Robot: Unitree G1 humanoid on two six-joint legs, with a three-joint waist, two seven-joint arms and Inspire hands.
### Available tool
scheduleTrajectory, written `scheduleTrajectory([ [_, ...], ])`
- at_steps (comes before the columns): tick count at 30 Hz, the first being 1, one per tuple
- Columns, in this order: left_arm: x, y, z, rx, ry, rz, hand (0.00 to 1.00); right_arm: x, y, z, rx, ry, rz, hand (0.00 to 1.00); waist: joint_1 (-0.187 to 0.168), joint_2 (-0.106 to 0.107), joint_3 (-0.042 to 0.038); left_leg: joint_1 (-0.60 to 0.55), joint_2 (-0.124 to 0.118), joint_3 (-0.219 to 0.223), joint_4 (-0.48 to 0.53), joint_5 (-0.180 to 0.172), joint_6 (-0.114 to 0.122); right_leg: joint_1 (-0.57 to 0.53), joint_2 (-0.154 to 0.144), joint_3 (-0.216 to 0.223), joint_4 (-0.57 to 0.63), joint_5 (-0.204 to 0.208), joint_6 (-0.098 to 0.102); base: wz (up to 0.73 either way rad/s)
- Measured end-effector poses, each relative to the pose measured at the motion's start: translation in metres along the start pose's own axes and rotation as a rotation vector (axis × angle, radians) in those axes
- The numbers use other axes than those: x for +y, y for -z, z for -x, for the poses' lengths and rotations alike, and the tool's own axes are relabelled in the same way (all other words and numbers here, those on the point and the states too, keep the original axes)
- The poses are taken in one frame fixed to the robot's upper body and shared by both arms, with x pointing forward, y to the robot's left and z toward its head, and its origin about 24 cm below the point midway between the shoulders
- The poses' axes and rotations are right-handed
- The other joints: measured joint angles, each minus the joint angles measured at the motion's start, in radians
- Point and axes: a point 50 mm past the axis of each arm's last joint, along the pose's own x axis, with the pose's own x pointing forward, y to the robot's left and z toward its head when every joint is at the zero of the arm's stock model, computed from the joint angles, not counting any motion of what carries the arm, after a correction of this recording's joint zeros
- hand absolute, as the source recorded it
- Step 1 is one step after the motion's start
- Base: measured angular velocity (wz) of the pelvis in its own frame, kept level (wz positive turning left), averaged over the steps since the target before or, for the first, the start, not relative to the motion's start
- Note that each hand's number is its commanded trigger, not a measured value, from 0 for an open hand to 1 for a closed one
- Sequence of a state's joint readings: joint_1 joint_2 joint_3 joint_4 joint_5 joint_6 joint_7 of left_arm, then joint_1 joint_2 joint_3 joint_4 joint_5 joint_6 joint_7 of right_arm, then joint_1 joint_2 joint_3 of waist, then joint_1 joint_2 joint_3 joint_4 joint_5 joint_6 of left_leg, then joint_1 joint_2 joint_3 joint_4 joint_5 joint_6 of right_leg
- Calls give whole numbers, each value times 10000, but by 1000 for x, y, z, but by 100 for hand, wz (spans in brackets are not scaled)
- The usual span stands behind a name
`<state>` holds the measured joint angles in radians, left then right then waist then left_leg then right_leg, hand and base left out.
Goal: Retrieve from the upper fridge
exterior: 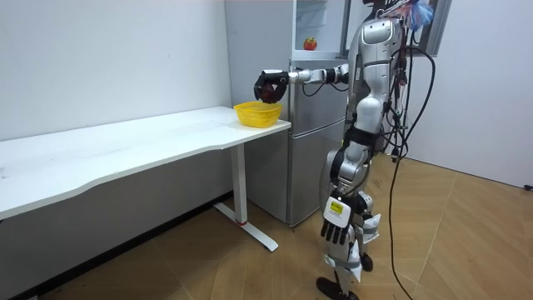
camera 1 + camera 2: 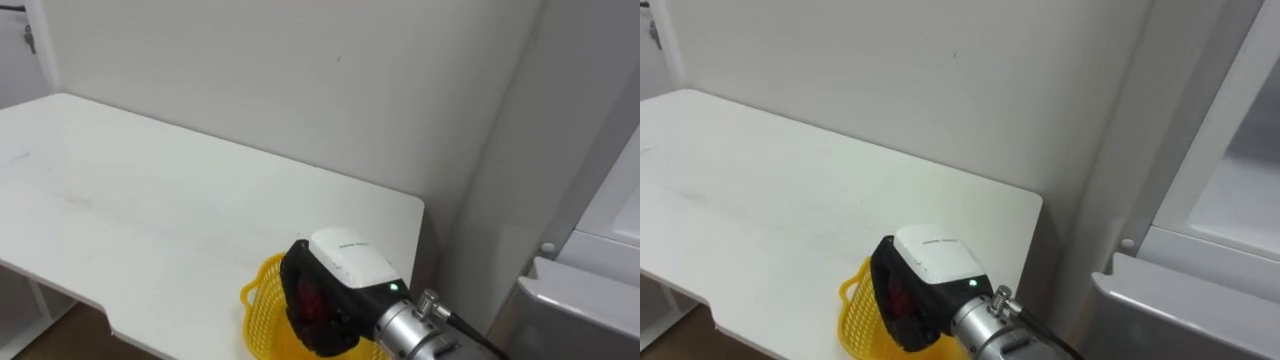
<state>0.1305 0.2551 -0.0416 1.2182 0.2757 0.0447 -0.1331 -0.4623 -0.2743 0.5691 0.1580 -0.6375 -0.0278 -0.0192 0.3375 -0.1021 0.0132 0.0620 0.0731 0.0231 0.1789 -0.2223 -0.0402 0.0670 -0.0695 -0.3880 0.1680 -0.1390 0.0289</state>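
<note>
Your basket (image 2: 258,308) sits on the table's (image 2: 150,200) corner, lower centre of frame. The fridge (image 2: 590,295) stands at the right edge.

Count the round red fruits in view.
2: one round red fruit in the white upper fridge; another is gripped in the right hand above the yellow mesh basket, which may hide more.

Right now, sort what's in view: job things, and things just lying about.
Job: fridge, red fruit on its shelf, right hand holding a red item, basket below it.
Just there: table, left hand hanging open.
</note>
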Motion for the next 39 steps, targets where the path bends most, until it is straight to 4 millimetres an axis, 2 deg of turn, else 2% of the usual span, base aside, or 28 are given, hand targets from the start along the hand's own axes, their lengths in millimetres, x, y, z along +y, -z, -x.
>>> scheduleTrajectory([
  [1, 0, 0, 0, -1, 0, 1, 0, 1, 0, 0, 24, -21, -12, 23, 4, 6, 4, -1, -2, 5, 3, 0, 0, 0, 0, -1, 0, 0, 0, 0],
  [2, -1, 0, 0, -11, -9, 2, 0, 2, 1, 0, 68, -59, -36, 0, 7, 15, 11, -10, -3, 7, 3, 0, 0, -5, 0, -5, 0, 0, 0, 0],
  [14, -1, -1, 0, -37, -123, -17, 0, 8, -3, -2, 46, -109, -324, 0, 18, 39, 25, -33, -1, -2, -5, -1, 0, -19, 8, -86, -1, 0, 0, 0],
  [20, 0, -1, 0, -41, -151, 107, 0, 8, -4, -3, 32, -82, -103, 0, 40, 7, 4, -25, -4, -2, 7, 0, 2, -18, 1, -87, 0, 0, 0, 0],
  [26, 2, -2, 0, -102, -163, 264, 0, 10, -3, -1, 61, -135, 278, 0, 60, 31, 16, -23, -6, -3, 53, 1, 2, -4, -14, -112, -1, 0, 0, 0],
  [28, 2, -3, 0, -133, -183, 315, 0, 11, -3, -1, 78, -162, 392, 0, 72, 73, 39, -43, -10, -3, 82, 1, 2, 1, -18, -115, 7, 0, 0, 0],
  [32, 3, -6, 0, -244, -210, 314, 0, 11, -2, 0, 98, -180, 424, 0, 10, 300, 20, -64, -27, -3, 85, 1, 3, 0, -31, -121, 27, 0, 0, 0],
  [34, 3, -6, 0, -270, -236, 310, 0, 12, -2, 1, 122, -205, 403, 0, -3, 382, -1, -117, -27, -8, 60, 1, 4, -24, -33, -132, 31, 0, -1, 2],
  [36, 4, -7, 0, -293, -258, 304, 0, 13, -1, 2, 136, -217, 354, 0, -41, 460, -55, -169, -29, -26, 63, 2, 5, -54, -37, -144, 35, 0, -1, 2],
  [39, 3, -6, 0, -259, -288, 308, 0, 13, -1, 2, 145, -225, 331, 0, -38, 472, -75, -167, -32, -26, 75, 9, 13, -56, -40, -134, 37, 0, -1, 0],
])
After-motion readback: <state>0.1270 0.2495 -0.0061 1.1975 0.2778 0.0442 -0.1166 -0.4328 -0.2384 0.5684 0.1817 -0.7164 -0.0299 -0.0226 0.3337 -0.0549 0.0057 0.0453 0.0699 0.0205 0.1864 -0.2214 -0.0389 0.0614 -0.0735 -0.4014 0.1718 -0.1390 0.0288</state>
